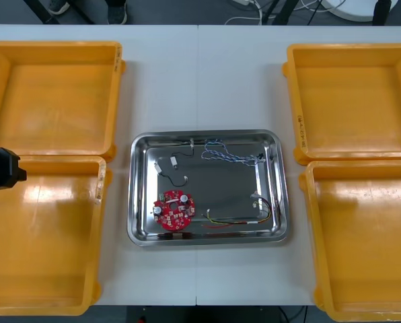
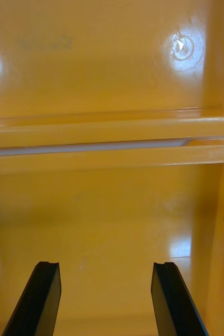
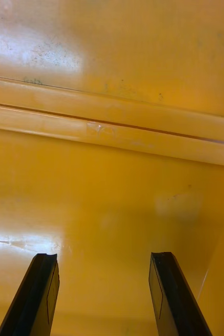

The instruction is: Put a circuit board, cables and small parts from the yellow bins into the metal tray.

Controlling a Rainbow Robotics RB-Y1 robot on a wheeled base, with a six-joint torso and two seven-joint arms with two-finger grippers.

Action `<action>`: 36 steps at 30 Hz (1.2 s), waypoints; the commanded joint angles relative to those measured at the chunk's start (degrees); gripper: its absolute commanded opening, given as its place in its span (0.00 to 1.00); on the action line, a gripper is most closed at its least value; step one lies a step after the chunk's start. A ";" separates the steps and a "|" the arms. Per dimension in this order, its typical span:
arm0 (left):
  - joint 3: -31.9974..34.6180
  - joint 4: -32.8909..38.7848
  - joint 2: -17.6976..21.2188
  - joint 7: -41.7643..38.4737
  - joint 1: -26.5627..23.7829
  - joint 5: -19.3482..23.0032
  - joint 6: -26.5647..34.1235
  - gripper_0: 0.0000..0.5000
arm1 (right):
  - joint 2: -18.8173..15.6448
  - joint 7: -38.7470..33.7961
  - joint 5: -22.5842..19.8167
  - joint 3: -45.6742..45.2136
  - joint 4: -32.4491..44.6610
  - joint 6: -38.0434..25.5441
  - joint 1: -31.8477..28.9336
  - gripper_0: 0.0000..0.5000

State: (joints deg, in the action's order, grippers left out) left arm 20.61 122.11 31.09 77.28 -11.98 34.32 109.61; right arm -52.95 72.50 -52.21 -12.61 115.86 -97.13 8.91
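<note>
In the metal tray (image 1: 277, 182) lie one circuit board (image 1: 174, 210) and four cables (image 1: 227, 156).

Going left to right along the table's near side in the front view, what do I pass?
Near left yellow bin, metal tray (in it: round red circuit board, red and yellow cable), near right yellow bin.
</note>
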 commanded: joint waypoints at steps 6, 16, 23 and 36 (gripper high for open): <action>1.45 2.08 2.49 4.90 1.43 0.04 0.39 1.00 | -1.19 0.27 -0.17 -1.89 1.38 0.02 -0.65 1.00; 1.45 2.08 2.49 4.90 1.43 0.04 0.39 1.00 | -1.19 0.27 -0.17 -1.89 1.38 0.02 -0.65 1.00; 1.45 2.08 2.49 4.90 1.43 0.04 0.39 1.00 | -1.19 0.27 -0.17 -1.89 1.38 0.02 -0.65 1.00; 1.45 2.08 2.49 4.90 1.43 0.04 0.39 1.00 | -1.19 0.27 -0.17 -1.89 1.38 0.02 -0.65 1.00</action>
State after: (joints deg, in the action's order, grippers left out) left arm 20.61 122.11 31.12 77.30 -11.71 34.32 109.61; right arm -52.95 72.50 -52.21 -12.61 115.86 -97.13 8.91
